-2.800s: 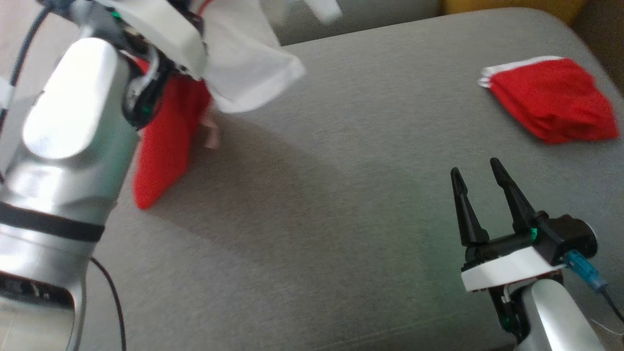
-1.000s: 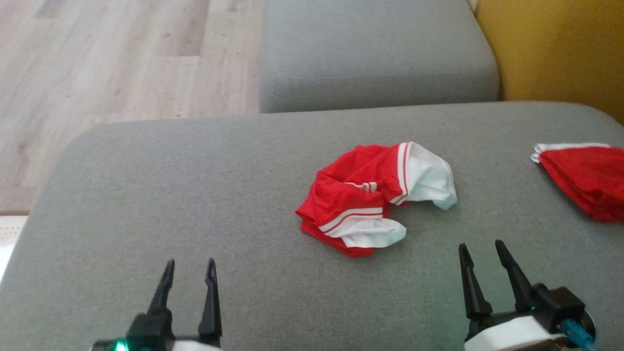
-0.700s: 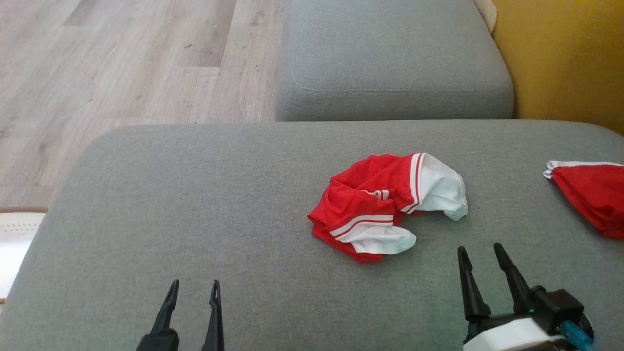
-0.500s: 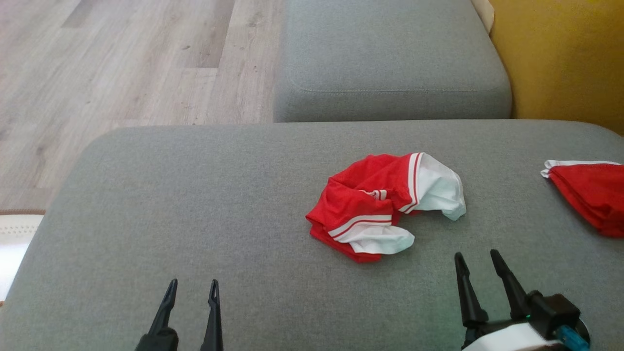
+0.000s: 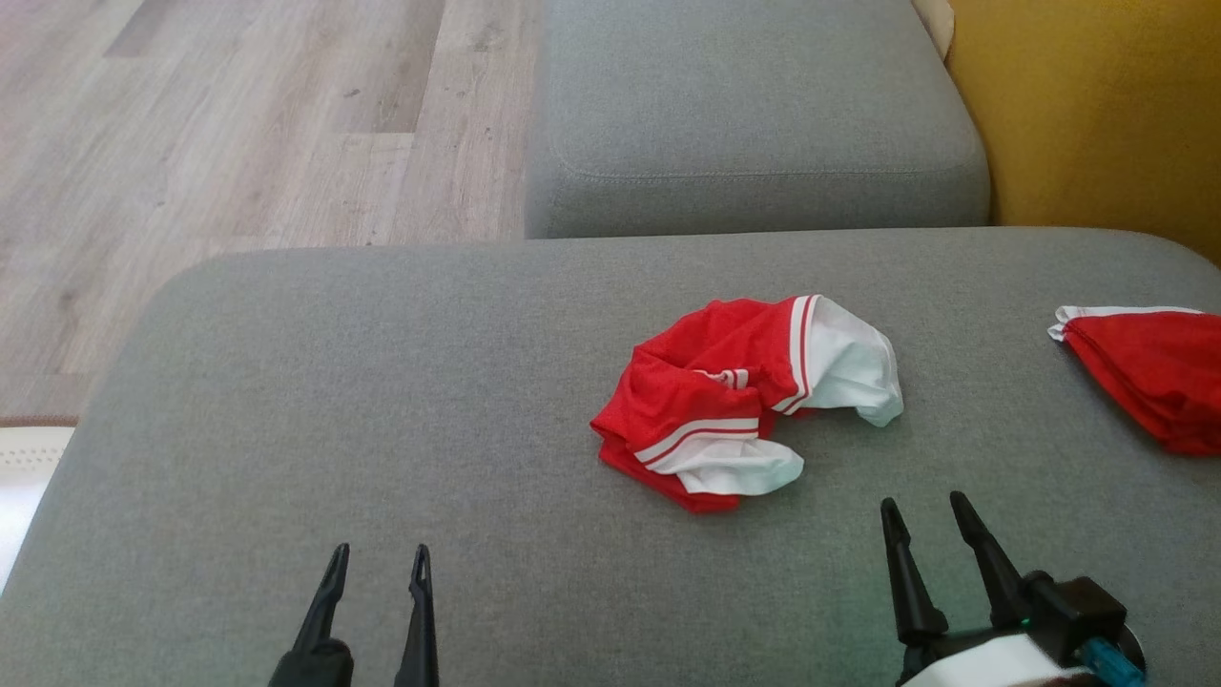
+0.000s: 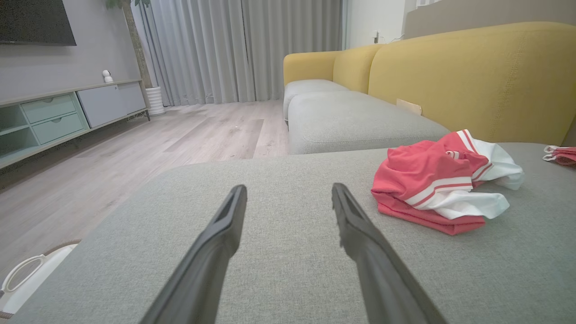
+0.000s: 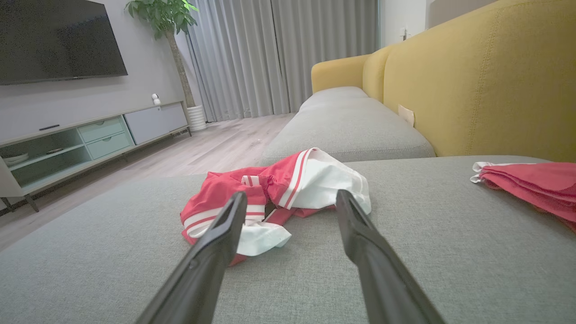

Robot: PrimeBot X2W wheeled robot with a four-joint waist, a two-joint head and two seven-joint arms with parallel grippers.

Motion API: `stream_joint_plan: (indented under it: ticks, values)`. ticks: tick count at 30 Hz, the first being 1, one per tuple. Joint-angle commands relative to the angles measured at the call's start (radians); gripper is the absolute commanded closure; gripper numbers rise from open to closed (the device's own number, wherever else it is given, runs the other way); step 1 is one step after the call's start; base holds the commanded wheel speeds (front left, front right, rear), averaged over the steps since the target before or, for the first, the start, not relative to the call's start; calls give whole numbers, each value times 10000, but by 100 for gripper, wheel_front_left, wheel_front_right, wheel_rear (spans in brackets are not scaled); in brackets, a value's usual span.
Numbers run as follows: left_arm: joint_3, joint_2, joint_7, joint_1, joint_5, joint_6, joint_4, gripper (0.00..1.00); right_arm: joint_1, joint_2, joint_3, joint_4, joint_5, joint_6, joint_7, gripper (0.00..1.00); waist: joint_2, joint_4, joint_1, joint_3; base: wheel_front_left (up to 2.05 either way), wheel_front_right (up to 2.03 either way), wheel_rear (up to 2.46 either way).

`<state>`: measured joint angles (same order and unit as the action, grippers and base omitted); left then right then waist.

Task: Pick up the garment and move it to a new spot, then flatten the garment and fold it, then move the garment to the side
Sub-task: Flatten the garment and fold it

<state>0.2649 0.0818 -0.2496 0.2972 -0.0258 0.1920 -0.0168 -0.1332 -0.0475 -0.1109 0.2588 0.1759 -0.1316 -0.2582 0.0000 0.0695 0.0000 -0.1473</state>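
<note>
A crumpled red and white garment [image 5: 744, 401] lies in a heap on the grey cushion [image 5: 382, 401], right of its middle. The left wrist view has the garment [image 6: 443, 184] ahead and to the right. In the right wrist view the garment [image 7: 274, 198] sits just beyond the fingertips. My left gripper [image 5: 377, 558] rests low at the near edge, open and empty, well left of the heap. My right gripper [image 5: 920, 510] is open and empty too, a short way nearer than the garment's right side.
A folded red piece with white trim [image 5: 1145, 377] lies at the cushion's right edge. A second grey cushion [image 5: 754, 124] sits behind, with a yellow backrest [image 5: 1097, 114] to the right. Wooden floor [image 5: 210, 143] lies beyond the left edge, with a white basket [image 6: 27, 281] below.
Earlier my left arm held the garment up at the left; it now lies dropped on the cushion. Over the last second the camera shifted slightly and both grippers sank lower in the picture.
</note>
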Motion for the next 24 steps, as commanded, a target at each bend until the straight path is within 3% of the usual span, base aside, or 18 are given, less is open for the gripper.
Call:
stream_joint_plan:
  ticks: [1, 24]
  values:
    - [-304, -126, -122, -637, 87, -29, -295, 0, 373, -29, -237, -277, -36, 9, -36, 0, 0, -7, 0, -2, 0, 0, 0]
    - [-130, -193, -122, -727, 145, -94, -226, 0, 391, -28, -222, -277, -23, 9, -36, 0, 0, -81, 0, 95, 0, 0, 0]
